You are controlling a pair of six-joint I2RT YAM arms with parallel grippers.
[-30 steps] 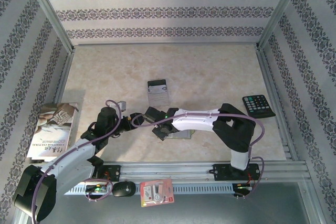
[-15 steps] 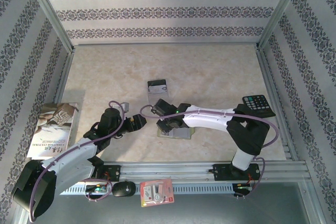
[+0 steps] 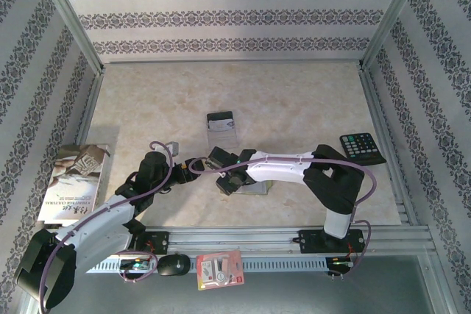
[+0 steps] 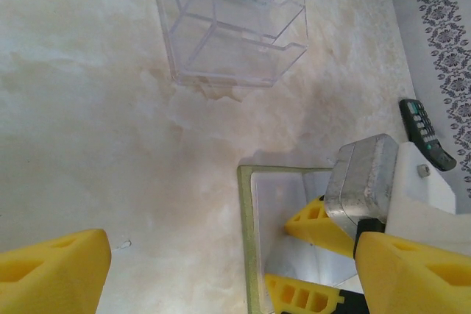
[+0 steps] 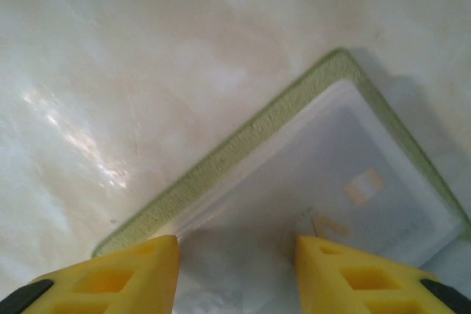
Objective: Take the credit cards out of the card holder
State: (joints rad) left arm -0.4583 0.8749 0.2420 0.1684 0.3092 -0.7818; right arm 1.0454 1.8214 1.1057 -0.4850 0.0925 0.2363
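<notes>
the card holder (image 3: 254,187) lies open at 6 o'clock from the clear box (image 3: 222,136). above its pocket the right end effector (image 5: 235,251) is half open, empty; at its 9 o'clock the left end effector (image 4: 228,244) gapes, empty.

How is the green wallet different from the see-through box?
The card holder is flat, green-edged and opaque; the clear box is see-through with raised walls. The right gripper hangs over the card holder; the clear box sits untouched. Both rest on the table.
</notes>
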